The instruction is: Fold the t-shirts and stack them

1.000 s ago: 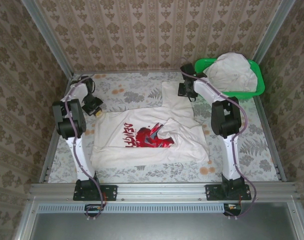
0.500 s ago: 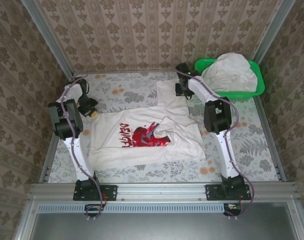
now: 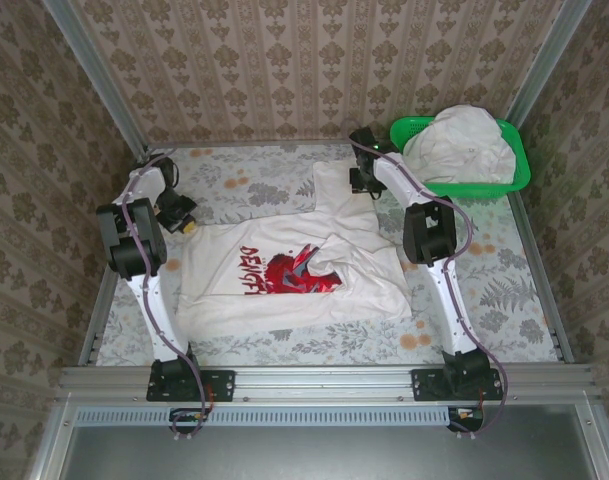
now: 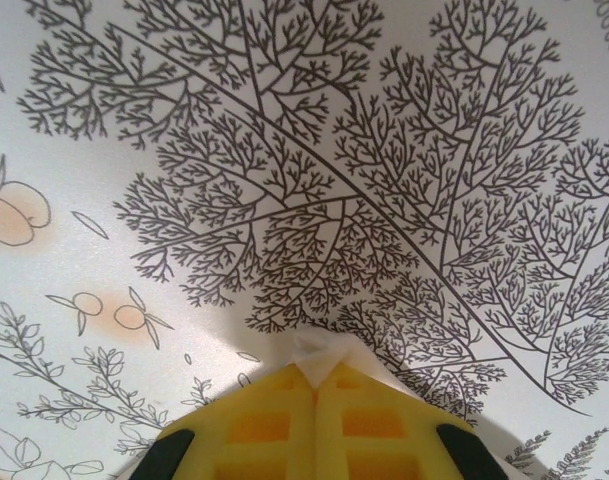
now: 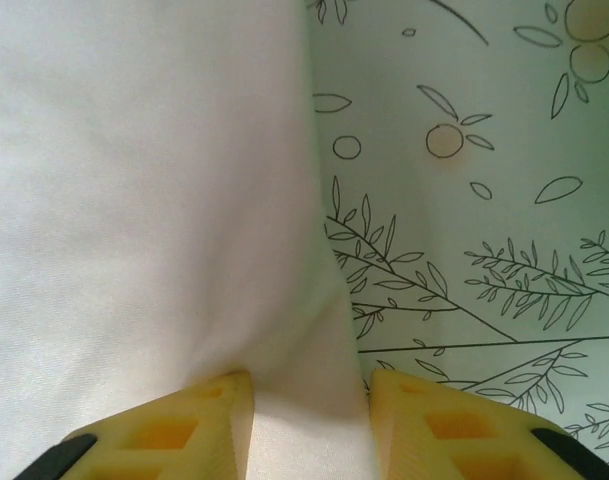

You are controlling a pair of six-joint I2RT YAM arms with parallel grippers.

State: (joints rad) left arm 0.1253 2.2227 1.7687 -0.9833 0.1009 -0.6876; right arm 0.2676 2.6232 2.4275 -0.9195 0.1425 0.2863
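Printed t-shirt [image 3: 284, 300] lies spread on the desk [image 3: 504, 300] in the top view, with a second white shirt [image 3: 459, 140] heaped in the green basket [image 3: 522, 165]. Left hand [image 3: 188, 222] is at its left edge, right hand [image 3: 362, 186] on the far sleeve. Left wrist: fingers [image 4: 274, 420] fully closed, pinching a white fabric tip. Right wrist: fingers [image 5: 199, 425] part open, shirt fabric lying between them.

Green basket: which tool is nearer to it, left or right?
Right. The right tool sits just left of the green basket; the left tool is across the table, at the t-shirt's opposite side.
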